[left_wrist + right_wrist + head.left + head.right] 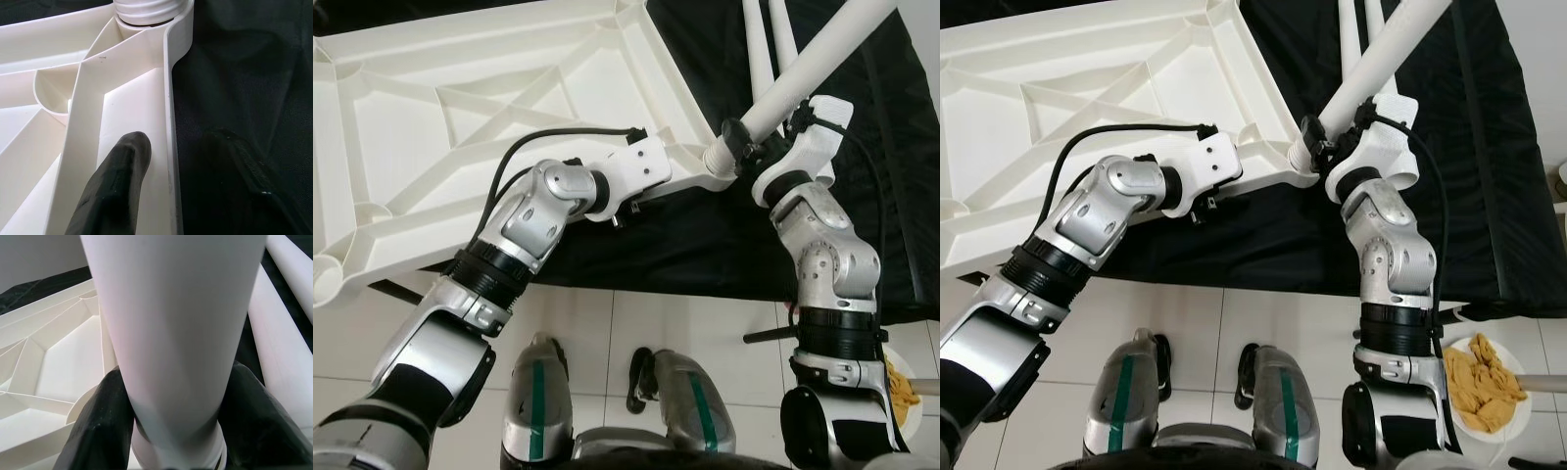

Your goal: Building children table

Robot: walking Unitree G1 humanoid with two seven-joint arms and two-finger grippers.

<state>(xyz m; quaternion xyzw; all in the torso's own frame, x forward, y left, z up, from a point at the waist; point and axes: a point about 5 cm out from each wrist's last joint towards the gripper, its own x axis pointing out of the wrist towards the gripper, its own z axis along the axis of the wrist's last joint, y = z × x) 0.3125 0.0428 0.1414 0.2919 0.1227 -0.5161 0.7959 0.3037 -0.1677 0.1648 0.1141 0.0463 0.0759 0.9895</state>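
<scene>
Table leg (171,333) clamped in right hand (171,431); left hand (195,181) straddles tabletop rim (171,112).

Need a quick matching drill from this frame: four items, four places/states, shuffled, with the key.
Items:
1. left pincer
2. right pincer
3. spare table legs
4. plate of yellow pieces

Places/states:
A. lying on the black cloth, beyond the corner
B. on the tiled floor by the robot's right side
C. clamped on the white leg at the corner socket
D. straddling the rim of the upturned tabletop, one finger inside, one outside

Pairs: 1-D, 2-C, 3-A, 4-B
</scene>
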